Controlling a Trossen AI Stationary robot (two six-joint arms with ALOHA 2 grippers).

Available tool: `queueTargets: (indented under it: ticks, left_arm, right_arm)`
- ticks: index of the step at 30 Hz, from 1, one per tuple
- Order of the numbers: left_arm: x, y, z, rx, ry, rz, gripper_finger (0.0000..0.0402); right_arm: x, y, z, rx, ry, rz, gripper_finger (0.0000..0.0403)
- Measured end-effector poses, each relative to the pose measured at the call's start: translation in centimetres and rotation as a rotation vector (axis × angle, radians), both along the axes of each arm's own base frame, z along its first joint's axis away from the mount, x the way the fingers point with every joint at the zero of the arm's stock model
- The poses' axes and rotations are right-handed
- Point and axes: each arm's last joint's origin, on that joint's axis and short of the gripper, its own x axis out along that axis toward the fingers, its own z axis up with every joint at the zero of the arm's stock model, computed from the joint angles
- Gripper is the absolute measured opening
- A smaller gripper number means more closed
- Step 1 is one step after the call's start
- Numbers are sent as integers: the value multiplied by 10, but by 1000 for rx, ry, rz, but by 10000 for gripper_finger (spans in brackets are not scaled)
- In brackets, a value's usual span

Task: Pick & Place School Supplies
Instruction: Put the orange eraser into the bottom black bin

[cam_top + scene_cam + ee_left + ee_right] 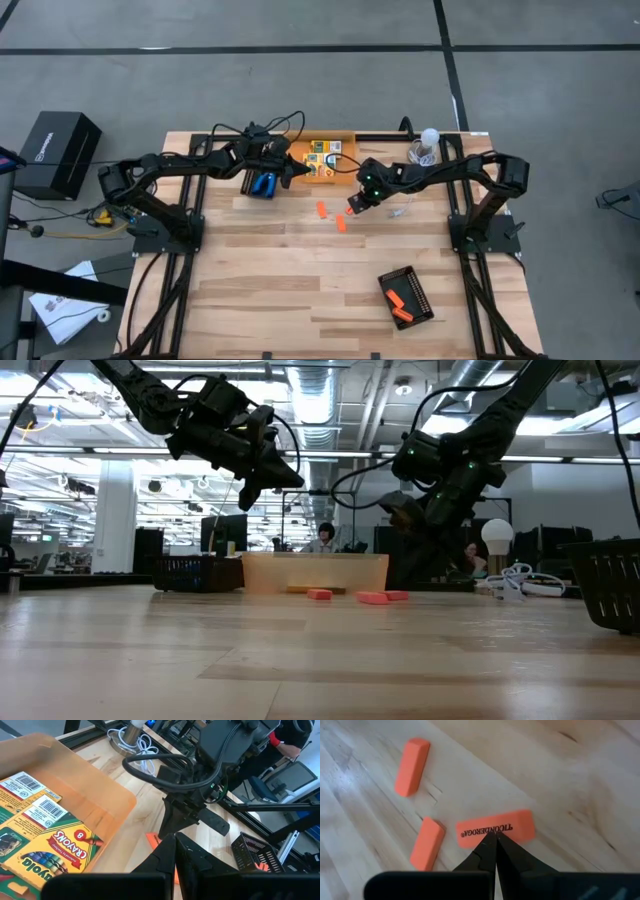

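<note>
Three orange sticks lie flat on the wood at mid-table: a printed one [495, 829] and two plain ones [412, 766] [427, 843]. My right gripper [491, 836] is shut, its tips at the printed stick's near long edge. Yellow-and-green crayon boxes [45, 835] lie in a translucent bin [345, 140] at the far edge. My left gripper [298, 168] is shut and hangs in the air beside the bin's near rim, holding nothing. Blue-handled pliers [265, 185] lie left of the bin. My right gripper points slanting down with its shut tips over the printed stick's long edge [487, 839]. The fingers hide the spot, so I cannot tell whether they touch it. The stick lies flat on the table.
A black ridged tray [408, 298] with orange sticks in it sits at the near right. A white cable with a round bulb [427, 140] lies at the far right. Bare wood spreads over the near half of the table.
</note>
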Motion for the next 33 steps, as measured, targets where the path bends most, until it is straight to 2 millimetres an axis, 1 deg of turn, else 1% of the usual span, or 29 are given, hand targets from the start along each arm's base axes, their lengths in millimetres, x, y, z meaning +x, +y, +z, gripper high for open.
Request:
queueTargets:
  ticks: [2,9,18,33]
  left_arm:
    - [0,0,0,0,0,0,2]
    - [0,0,0,1,0,0,2]
    - [0,0,0,-1,0,0,2]
    - [0,0,0,1,1,-1,2]
  right_arm:
    - [0,0,-1,1,6,2,0]
    - [4,1,-14,38,21,25,0]
    - [4,-2,-16,52,19,28,0]
    - [-4,2,-23,118,99,82,0]
